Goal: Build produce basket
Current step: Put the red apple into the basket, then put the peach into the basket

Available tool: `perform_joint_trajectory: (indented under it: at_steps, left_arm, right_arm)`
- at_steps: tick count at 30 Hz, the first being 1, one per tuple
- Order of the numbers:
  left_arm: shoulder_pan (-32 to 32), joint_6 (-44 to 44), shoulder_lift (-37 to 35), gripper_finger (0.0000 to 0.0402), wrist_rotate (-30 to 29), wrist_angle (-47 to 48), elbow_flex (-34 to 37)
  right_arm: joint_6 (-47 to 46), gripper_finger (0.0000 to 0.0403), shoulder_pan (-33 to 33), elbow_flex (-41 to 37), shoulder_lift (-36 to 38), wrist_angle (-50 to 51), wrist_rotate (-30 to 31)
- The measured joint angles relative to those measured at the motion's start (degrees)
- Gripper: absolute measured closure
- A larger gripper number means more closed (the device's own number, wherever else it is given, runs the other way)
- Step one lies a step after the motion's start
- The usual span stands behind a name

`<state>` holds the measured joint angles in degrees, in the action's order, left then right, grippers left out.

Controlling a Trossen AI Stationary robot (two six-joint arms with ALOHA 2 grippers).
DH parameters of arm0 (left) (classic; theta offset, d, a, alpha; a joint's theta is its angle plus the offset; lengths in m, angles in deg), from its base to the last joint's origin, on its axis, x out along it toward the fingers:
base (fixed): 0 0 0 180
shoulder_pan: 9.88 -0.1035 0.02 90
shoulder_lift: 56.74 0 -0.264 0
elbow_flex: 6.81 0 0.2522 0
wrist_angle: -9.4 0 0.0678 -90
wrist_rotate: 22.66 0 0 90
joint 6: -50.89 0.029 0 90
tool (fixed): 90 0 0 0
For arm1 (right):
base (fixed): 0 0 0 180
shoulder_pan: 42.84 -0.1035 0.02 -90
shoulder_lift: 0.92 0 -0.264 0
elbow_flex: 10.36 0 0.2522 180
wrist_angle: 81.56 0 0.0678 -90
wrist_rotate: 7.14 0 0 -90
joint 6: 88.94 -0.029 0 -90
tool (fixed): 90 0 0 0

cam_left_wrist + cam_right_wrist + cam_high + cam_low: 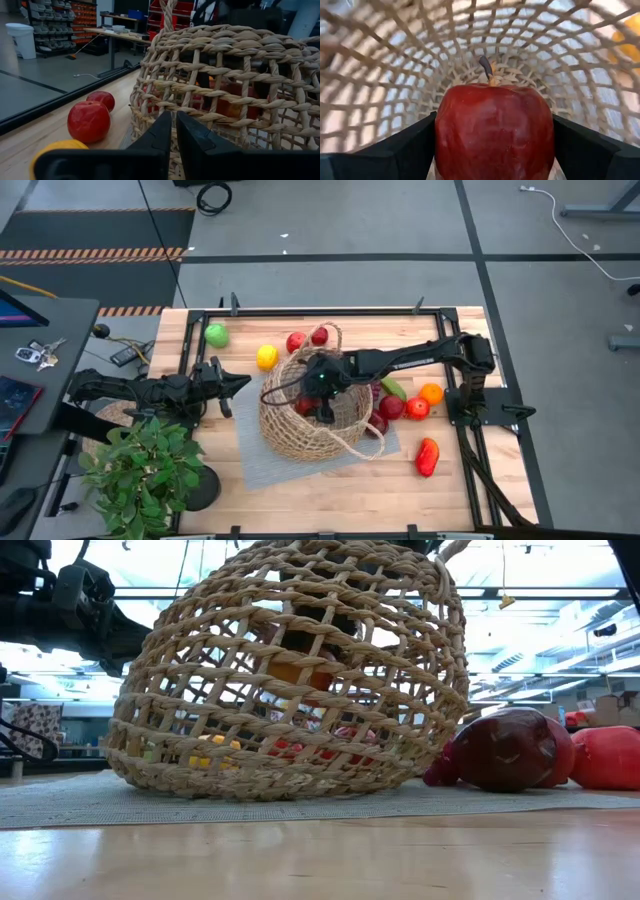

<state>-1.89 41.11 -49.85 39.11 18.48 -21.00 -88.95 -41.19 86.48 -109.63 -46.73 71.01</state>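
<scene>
Basket: the woven wicker basket (310, 412) sits on a grey mat (260, 465) near the middle of the wooden table (330, 500); in the low view (290, 680) it rests on the mat, its open weave showing red and orange pieces inside.

Right gripper: the right gripper (492, 150) is inside the basket, reaching over the rim from the basket's right side (322, 385); its two dark fingers (405, 150) are clamped on either side of a red apple (494, 132), stem pointing toward the basket's woven wall.

Left gripper: the left gripper (172, 132) hovers just beside the basket's left wall (235, 383); its fingers (195, 140) are pressed almost together, nothing between them.

Produce left of the basket: a green apple (216, 334) lies well apart toward the far left corner; a yellow lemon (267, 357) lies near the basket's far-left rim.

Produce behind the basket: two red apples (296, 342) lie just beside the far rim, next to each other; the left wrist view shows them (88, 121) on bare wood near the wicker.

Produce right of the basket: a cluster of red pieces (392, 407), a green piece (393, 388) and an orange (431, 393) lie near the right wall; a red pepper (427, 457) lies farther off, toward the near right.

Other: a leafy potted plant (145, 470) stands well left of the basket at the near corner.
</scene>
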Motion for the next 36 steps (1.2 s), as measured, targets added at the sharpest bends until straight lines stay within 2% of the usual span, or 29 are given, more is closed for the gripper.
perform_joint_trajectory:
  at_steps: [8,29,36]
  left_arm:
    - [0.0,0.0,0.0,0.0363,0.0,0.0,0.0]
    - [0.0,0.0,0.0,0.0368,0.0,0.0,0.0]
    - [0.0,0.0,0.0,0.0364,0.0,0.0,0.0]
  right_arm:
    - [4.5,0.0048,0.0,0.0,-1.0,-0.6,-0.1]
    - [2.1,0.0047,-0.1,0.0,-1.9,6.0,1.7]
    - [0.6,0.0008,0.4,0.0,-1.9,7.0,1.8]
